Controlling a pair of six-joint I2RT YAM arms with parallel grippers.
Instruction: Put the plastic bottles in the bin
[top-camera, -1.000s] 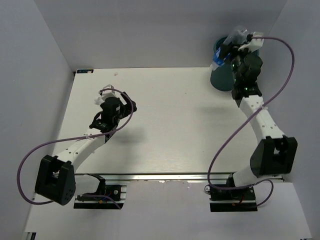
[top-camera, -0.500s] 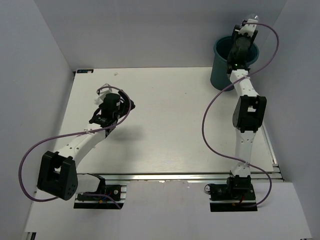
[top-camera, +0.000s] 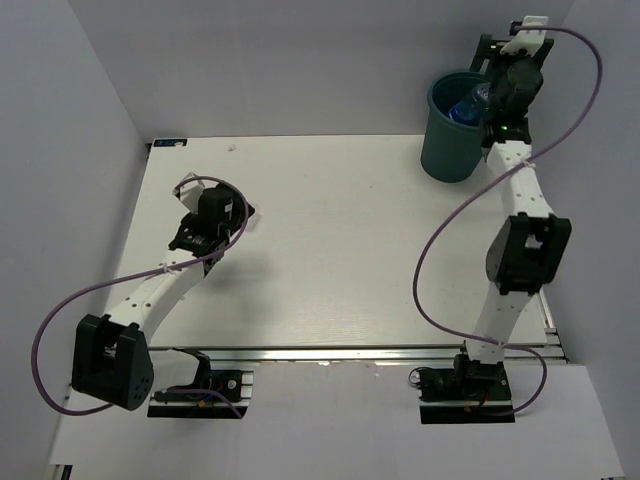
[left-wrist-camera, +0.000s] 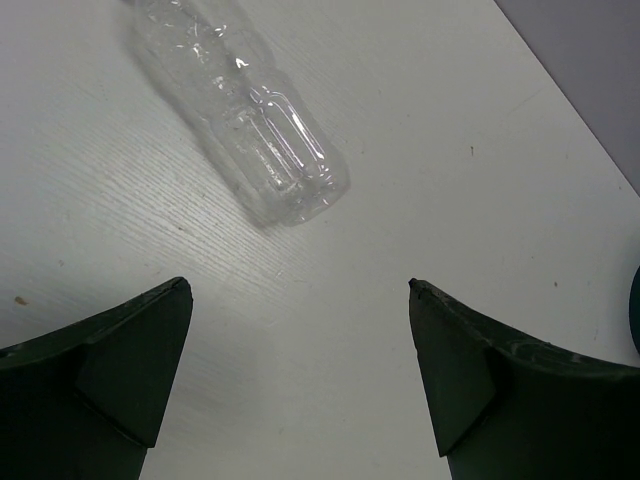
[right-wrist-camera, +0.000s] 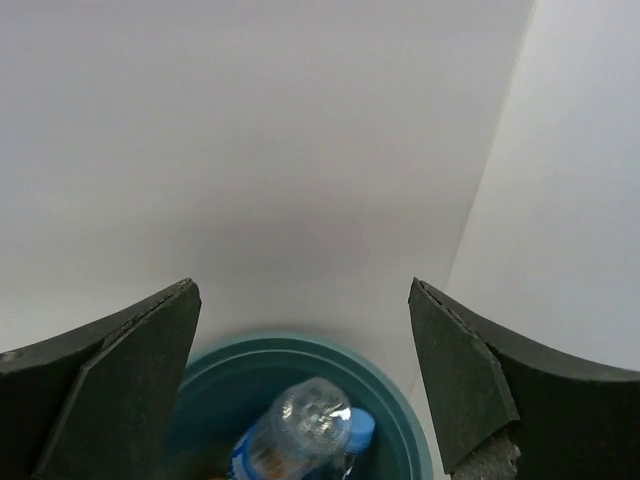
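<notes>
At least three bottles showed. Plain clear bottle (left-wrist-camera: 240, 110) lay flat on the table (left-wrist-camera: 480, 150), ahead & left of the L gripper (left-wrist-camera: 300, 290). Long axis ran diagonal, blunt end nearest the claw, far end cut by frame edge. L jaws stood wide apart, holding nothing. Blue-labelled bottle (right-wrist-camera: 295, 430) sat inside the bin (right-wrist-camera: 250, 365), just below the R gripper (right-wrist-camera: 300, 290), tilted, clear rounded end up toward the claw. R jaws also wide, empty.

Plain clear btl (left-wrist-camera: 245, 135) lying flat on table (left-wrist-camera: 450, 150), blue-label btl (right-wrist-camera: 295, 430) tilted inside teal bin (top-camera: 447, 155)
</notes>
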